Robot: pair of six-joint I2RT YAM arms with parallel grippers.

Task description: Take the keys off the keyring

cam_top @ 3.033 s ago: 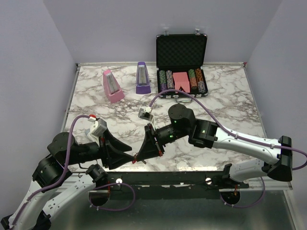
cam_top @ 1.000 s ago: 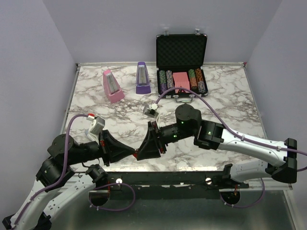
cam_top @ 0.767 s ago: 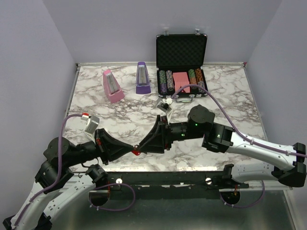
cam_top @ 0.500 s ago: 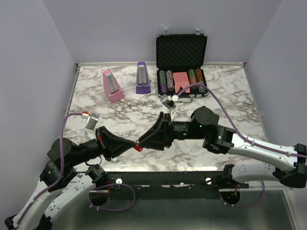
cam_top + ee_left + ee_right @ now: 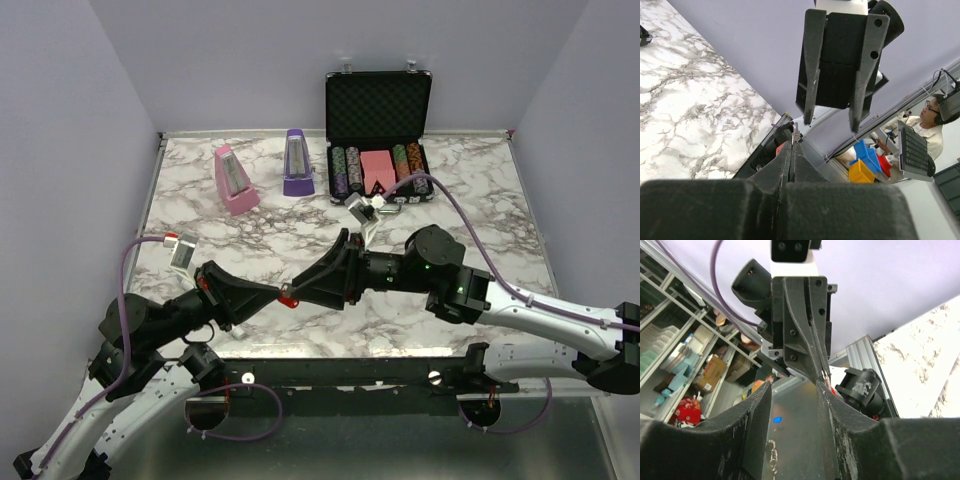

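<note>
Glossy, marble-veined tabletop (image 5: 470, 200); matt black, faintly grainy plastic on left hand (image 5: 277, 292) and right hand (image 5: 303, 287); shiny red plastic keyring (image 5: 289, 296); dimpled black foam in case (image 5: 378, 100).

The left gripper (image 5: 791, 146) has its fingers pressed flat together, pinching the red keyring (image 5: 781, 148) at their tips. A thin metal piece (image 5: 795, 134) sticks up just above them. Facing it, the right gripper (image 5: 830, 124) hangs near with jaws apart and nothing between them. The marble worktop (image 5: 690, 115) fills the left side, its edge passing behind the fingertips.
</note>
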